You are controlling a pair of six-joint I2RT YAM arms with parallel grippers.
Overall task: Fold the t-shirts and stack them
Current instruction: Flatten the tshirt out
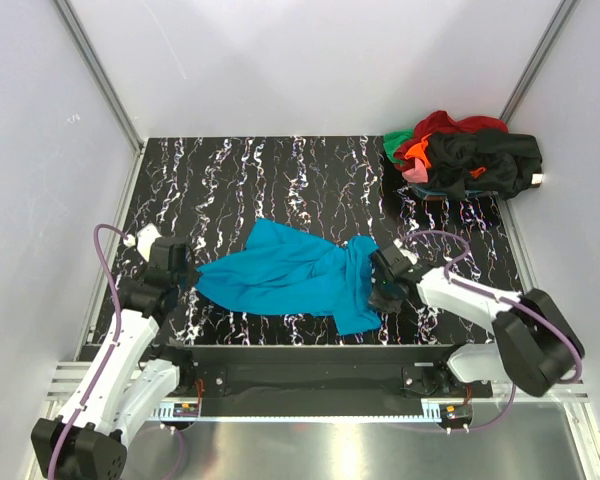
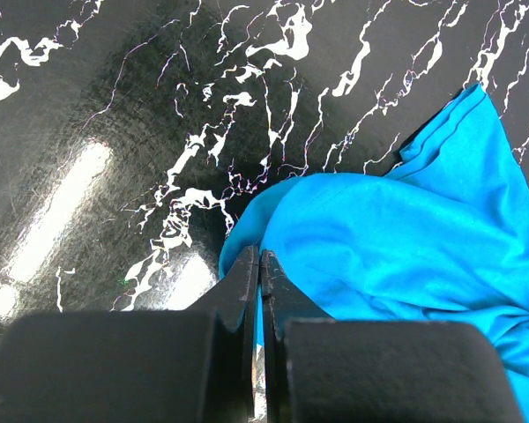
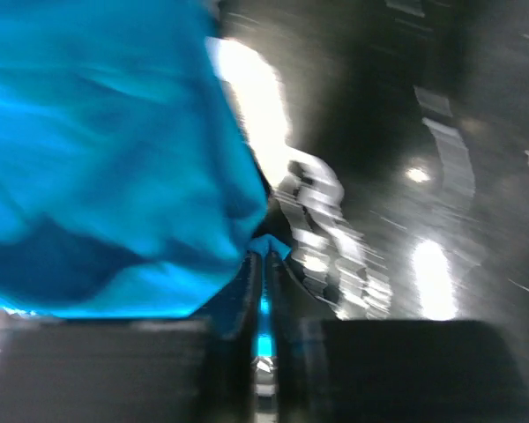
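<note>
- Lying crumpled across the near middle of the black marbled table (image 1: 280,180): teal shirt (image 1: 290,275).
- Left gripper (image 2: 260,264) pinched tight on the shirt's left edge.
- Right gripper (image 3: 264,264) nearly closed, teal cloth caught between its fingers at the shirt's right end.
- Other shirts (image 1: 465,155) heaped in the far right corner.

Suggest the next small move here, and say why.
The left pincer and right pincer each pinch an opposite edge of the teal t-shirt, which lies bunched between them. Probably best to draw them apart, spreading it flat.
</note>
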